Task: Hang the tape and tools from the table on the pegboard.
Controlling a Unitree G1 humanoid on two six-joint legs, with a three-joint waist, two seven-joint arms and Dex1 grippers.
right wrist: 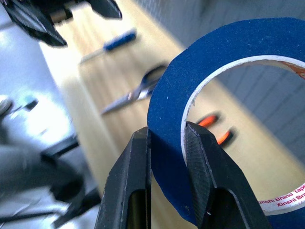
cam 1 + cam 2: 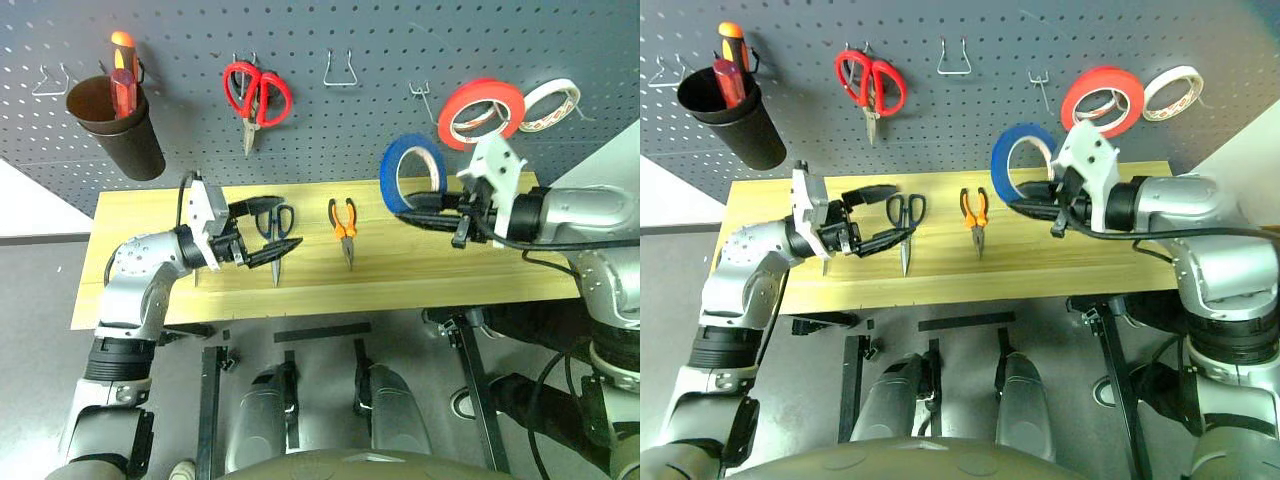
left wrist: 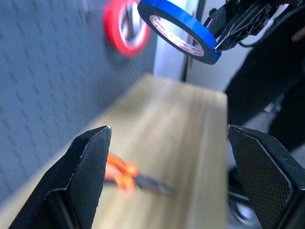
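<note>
**A:** Nearest the robot, what were the 2 grippers doing?

**B:** The left gripper (image 2: pixel 262 232) hung over the table (image 2: pixel 420 275) with its fingers spread wide and nothing between them. The right gripper (image 2: pixel 1032 203) was clamped on the wall of the blue tape (image 2: pixel 408 171), 1 finger inside the ring and 1 outside, holding it up in the air above the table's far side.

**A:** How would that roll handle?

**B:** Probably light and fairly stiff, a thin hoop. Pinched at 1 spot on its wall it could swing or twist, so I'd judge the open centre was the part to slip over a hook.

**A:** And the tools?

**B:** The dark-handled scissors (image 2: pixel 277 233) lay on the table under the left gripper, the orange pliers (image 2: pixel 344 227) just beside them, and the blue screwdriver (image 1: pixel 110 44) lay further along. All 3 looked rigid; the scissors' and pliers' handles offer the surest hold.

**A:** Beyond that?

**B:** The pegboard (image 2: pixel 380 40), with a bare wire hook (image 2: pixel 340 70) between the red scissors (image 2: pixel 256 97) and the red-orange roll (image 2: pixel 481 112).
</note>
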